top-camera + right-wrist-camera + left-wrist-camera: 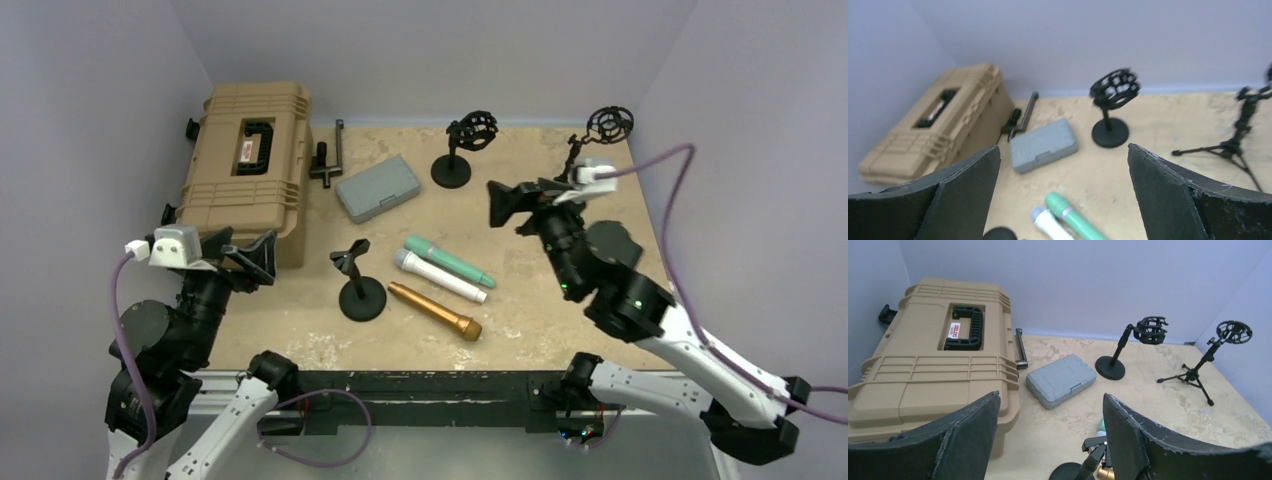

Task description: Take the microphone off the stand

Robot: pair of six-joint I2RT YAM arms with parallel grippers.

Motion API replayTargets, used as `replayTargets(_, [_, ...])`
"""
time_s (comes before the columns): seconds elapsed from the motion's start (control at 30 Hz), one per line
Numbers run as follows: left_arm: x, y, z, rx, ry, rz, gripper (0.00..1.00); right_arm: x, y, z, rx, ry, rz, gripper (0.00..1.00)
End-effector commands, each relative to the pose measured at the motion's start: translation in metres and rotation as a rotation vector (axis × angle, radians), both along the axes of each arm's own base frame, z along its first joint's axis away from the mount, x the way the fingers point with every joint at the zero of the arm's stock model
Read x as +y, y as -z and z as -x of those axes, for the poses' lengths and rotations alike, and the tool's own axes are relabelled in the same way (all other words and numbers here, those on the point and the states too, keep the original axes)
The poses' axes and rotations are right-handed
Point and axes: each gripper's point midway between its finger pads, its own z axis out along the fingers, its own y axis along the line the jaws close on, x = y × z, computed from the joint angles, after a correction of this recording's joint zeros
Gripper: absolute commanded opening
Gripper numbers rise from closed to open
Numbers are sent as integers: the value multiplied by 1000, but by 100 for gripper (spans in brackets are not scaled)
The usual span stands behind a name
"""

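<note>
Three microphones lie flat on the table's middle: a green one [448, 260], a white one [440, 277] and a gold one [435, 311]. No microphone sits in any stand. A short black clip stand [360, 287] stands empty just left of them. My left gripper [260, 260] is open and empty, hovering left of that stand, which shows low in the left wrist view [1093, 460]. My right gripper [512, 203] is open and empty, raised above the table right of the microphones. The right wrist view shows the green [1070, 215] and white [1048, 222] microphones below its jaws.
A tan hard case [245, 165] fills the back left. A grey plastic case [377, 187] and a black bar tool [330, 160] lie beside it. A round-base stand with shock mount [462, 150] stands at the back. A tripod stand with shock mount [600, 140] stands back right.
</note>
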Motion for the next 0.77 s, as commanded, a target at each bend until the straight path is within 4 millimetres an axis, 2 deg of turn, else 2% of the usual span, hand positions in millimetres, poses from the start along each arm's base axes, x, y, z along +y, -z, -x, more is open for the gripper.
replayTargets(0.0, [8,-33,2,-86,-34,-2,73,-76,-28,18,-92,204,-19,97])
replayTargets(0.1, [10,-43,2,-111,-44,-2,73,-101,-40,32,-144,227,-81,99])
replayTargets(0.2, [10,-47,0,-121,-49,0,73,-114,-41,41,-171,236,-114,99])
replayTargets(0.57, [8,-44,-4,-103,-47,11,73,-120,-44,48,-192,218,-133,99])
replayTargets(0.67, [9,-44,-3,-106,-49,9,73,-107,-39,47,-240,160,-73,99])
replayTargets(0.73, [9,-43,-3,-105,-49,6,73,-112,-33,42,-204,212,-66,99])
